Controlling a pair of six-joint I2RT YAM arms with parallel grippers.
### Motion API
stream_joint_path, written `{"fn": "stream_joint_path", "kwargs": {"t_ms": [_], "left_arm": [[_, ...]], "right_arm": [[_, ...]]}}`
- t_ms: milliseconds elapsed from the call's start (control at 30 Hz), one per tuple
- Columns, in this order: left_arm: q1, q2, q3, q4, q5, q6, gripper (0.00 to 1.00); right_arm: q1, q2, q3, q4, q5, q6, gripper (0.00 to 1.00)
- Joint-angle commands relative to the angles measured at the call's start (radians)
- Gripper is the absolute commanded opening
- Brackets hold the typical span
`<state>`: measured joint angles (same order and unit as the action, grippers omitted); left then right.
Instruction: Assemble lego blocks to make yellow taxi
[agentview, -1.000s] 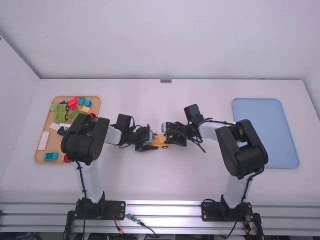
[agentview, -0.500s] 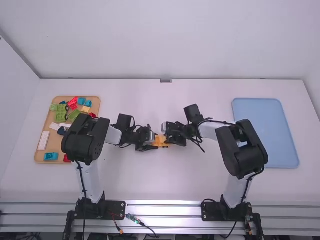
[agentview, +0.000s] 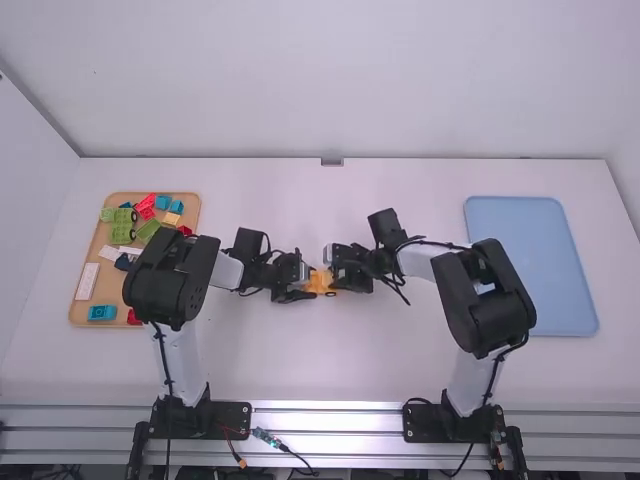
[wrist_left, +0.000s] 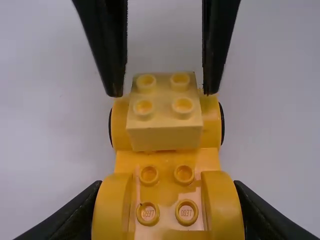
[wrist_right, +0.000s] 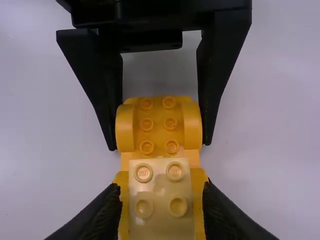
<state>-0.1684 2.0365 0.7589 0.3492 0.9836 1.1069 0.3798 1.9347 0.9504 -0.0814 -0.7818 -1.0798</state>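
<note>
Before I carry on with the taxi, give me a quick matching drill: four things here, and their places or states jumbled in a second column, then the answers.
Things:
1. Pale yellow block
2. Blue tray
3. Left gripper
4. Wooden tray

Places or states:
A. Holds loose blocks in several colours, at the table's left side
B. On the orange-yellow car body, between the right gripper's open jaws
C. On the table, at its right side
D. Jaws shut on the orange-yellow car body

Right pairs: 1-B, 2-C, 3-D, 4-A
</note>
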Motion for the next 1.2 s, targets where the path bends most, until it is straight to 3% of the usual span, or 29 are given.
{"fn": "stream_joint_path", "kwargs": {"t_ms": [0, 67, 100, 367, 433, 500, 567, 900, 1167], "left_arm": [[-0.010, 0.011, -0.015, -0.008, -0.032, 0.005, 0.56], [-0.010, 0.011, -0.015, -0.008, -0.032, 0.005, 0.56], [-0.010, 0.011, -0.016, -0.008, -0.032, 0.006, 0.56], [-0.010, 0.011, -0.016, -0.008, -0.035, 0.006, 0.56], [-0.009, 0.011, -0.016, -0.008, -0.034, 0.005, 0.56], [-0.010, 0.011, -0.016, -0.008, -0.035, 0.005, 0.55], [-0.010, 0.011, -0.016, -0.008, -0.035, 0.005, 0.55], [-0.009, 0.011, -0.016, -0.008, -0.032, 0.004, 0.54], [-0.010, 0.011, -0.018, -0.009, -0.032, -0.003, 0.53]], "right_arm": [[0.001, -0.019, -0.008, -0.003, -0.006, 0.000, 0.49], [0.001, -0.019, -0.008, -0.002, -0.006, -0.001, 0.53], [0.001, -0.020, -0.008, 0.004, -0.006, 0.000, 0.68], [-0.017, -0.081, -0.008, -0.009, -0.068, -0.001, 0.70], [-0.028, -0.102, -0.008, -0.016, -0.091, 0.000, 0.62], [-0.042, -0.120, -0.009, -0.027, -0.118, -0.001, 0.26], [-0.050, -0.123, -0.008, -0.032, -0.140, -0.001, 0.00], [-0.092, -0.016, -0.009, -0.034, -0.307, -0.106, 0.00], [-0.064, -0.007, -0.009, -0.033, -0.246, -0.098, 0.00]]}}
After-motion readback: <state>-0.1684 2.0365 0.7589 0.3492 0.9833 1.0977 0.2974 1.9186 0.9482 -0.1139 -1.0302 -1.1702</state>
